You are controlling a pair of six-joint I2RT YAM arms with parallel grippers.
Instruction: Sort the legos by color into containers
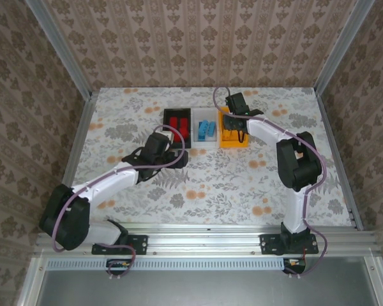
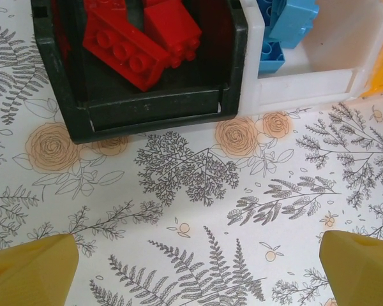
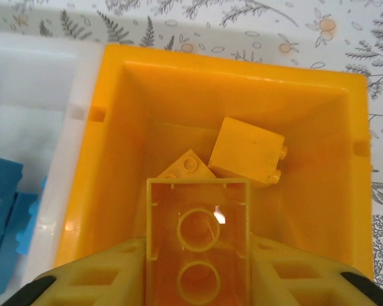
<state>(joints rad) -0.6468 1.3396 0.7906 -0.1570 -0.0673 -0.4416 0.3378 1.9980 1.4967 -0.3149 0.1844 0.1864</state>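
Left gripper (image 1: 170, 155) sits nearest, lower centre-left of the top view, hovering over the floral table (image 1: 242, 185) just short of the black bin (image 1: 177, 111). In its wrist view the left gripper (image 2: 195, 271) has its two yellow fingertips (image 2: 25, 268) in the bottom corners of the frame, jaws spread wide, nothing between them but bare table (image 2: 191, 191). Black bin (image 2: 153, 111) at upper left of that frame, red bricks (image 2: 140, 38) piled inside; white bin (image 2: 306, 95) touching it on the right with blue bricks (image 2: 287, 25) in it. Top view, three bins in a row at upper centre, sides touching: black with red bricks (image 1: 177, 124), white bin (image 1: 205, 145) with blue bricks (image 1: 206, 129), orange-yellow bin (image 1: 235, 145) on the right. Right gripper (image 1: 233, 127) is over the orange-yellow bin. Right wrist view: right gripper (image 3: 198, 274) clamped on a yellow brick (image 3: 198, 242), fingers against its two long sides, hollow underside facing the camera, brick above the open orange-yellow bin (image 3: 115, 159). Two loose yellow bricks (image 3: 249, 153) lie on the bin floor beyond it; cannot tell if the held brick touches them. Blue bricks (image 3: 3, 210) at the left edge.
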